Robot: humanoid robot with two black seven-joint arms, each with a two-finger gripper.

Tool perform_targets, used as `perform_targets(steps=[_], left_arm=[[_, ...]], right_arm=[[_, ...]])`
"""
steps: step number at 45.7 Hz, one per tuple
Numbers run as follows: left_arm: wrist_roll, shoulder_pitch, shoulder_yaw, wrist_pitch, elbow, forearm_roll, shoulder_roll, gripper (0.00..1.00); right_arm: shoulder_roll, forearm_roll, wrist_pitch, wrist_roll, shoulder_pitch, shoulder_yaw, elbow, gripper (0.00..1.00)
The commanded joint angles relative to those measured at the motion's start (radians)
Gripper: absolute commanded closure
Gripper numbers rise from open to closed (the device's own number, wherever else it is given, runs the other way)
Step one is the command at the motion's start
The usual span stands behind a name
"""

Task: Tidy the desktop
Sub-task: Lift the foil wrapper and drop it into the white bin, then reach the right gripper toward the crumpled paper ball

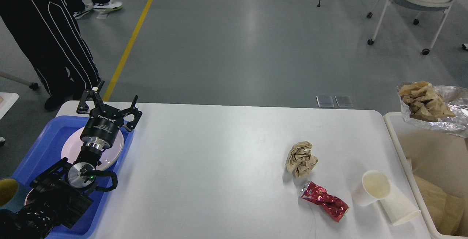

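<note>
Spread wide, the two fingers of the left gripper (109, 99) hold nothing; it hangs over the far end of one blue tray (49, 145) at the left edge of the desktop (204, 166). No right gripper is in view. In the tray lies one white plate (115, 147), partly hidden by the black arm above it, and at the tray's near left corner shows part of one yellowish round thing (7, 191) that I cannot make out.

The desktop is the big white surface filling the lower half of the view; its middle is bare. Toward its right lie four pieces of litter: one crumpled brown paper ball (301, 159), one crushed red can (324, 201) just nearer than the ball, and two white paper cups (384, 197) beside the can, one standing tilted with its mouth showing, the other on its side touching it.

Just beyond the right edge stands one off-white bin (402, 151); brown paper lies inside. Over its far rim hangs in the air one foil wrap (453, 120) holding crumpled brown paper (424, 100).
</note>
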Motion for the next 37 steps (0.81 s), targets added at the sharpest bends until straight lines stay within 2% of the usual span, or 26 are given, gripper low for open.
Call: perform_targets(steps=[1,9,17,22,30,31,32,33,34,35,36,37], left_arm=[[0.000,0.000,0.000,0.000,0.000,0.000,0.000,0.01],[0.000,0.000,0.000,0.000,0.000,0.000,0.000,0.01],[0.000,0.000,-0.001,0.000,0.000,0.000,0.000,0.01],[0.000,0.000,-0.001,0.000,0.000,0.000,0.000,0.01],[0.000,0.000,0.000,0.000,0.000,0.000,0.000,0.01],[0.000,0.000,-0.001,0.000,0.000,0.000,0.000,0.01],[0.000,0.000,-0.001,0.000,0.000,0.000,0.000,0.01],[0.000,0.000,-0.001,0.000,0.000,0.000,0.000,0.01],[0.000,0.000,-0.001,0.000,0.000,0.000,0.000,0.01],[0.000,0.000,-0.001,0.000,0.000,0.000,0.000,0.01],[0.000,0.000,0.000,0.000,0.000,0.000,0.000,0.01],[0.000,0.000,-0.001,0.000,0.000,0.000,0.000,0.01]], right_arm=[[0.003,0.132,-0.036,-0.074,-0.143,0.011,-0.093,1.00],[0.022,0.218,-0.051,-0.202,-0.405,0.139,-0.319,1.00],[0.036,0.206,-0.034,-0.277,-0.585,0.346,-0.504,1.00],[0.079,0.203,-0.025,-0.303,-0.640,0.405,-0.575,1.00],[0.128,0.203,-0.020,-0.305,-0.645,0.408,-0.597,1.00],[0.131,0.202,-0.020,-0.306,-0.645,0.405,-0.597,0.94],[0.136,0.200,-0.019,-0.308,-0.645,0.405,-0.597,0.60],[0.142,0.195,-0.020,-0.309,-0.645,0.403,-0.597,0.05],[0.151,0.186,-0.020,-0.312,-0.645,0.397,-0.597,0.00],[0.156,0.174,-0.022,-0.311,-0.648,0.391,-0.597,0.05],[0.157,0.160,-0.022,-0.312,-0.649,0.386,-0.597,0.00],[0.157,0.148,-0.022,-0.314,-0.649,0.386,-0.598,0.00]])
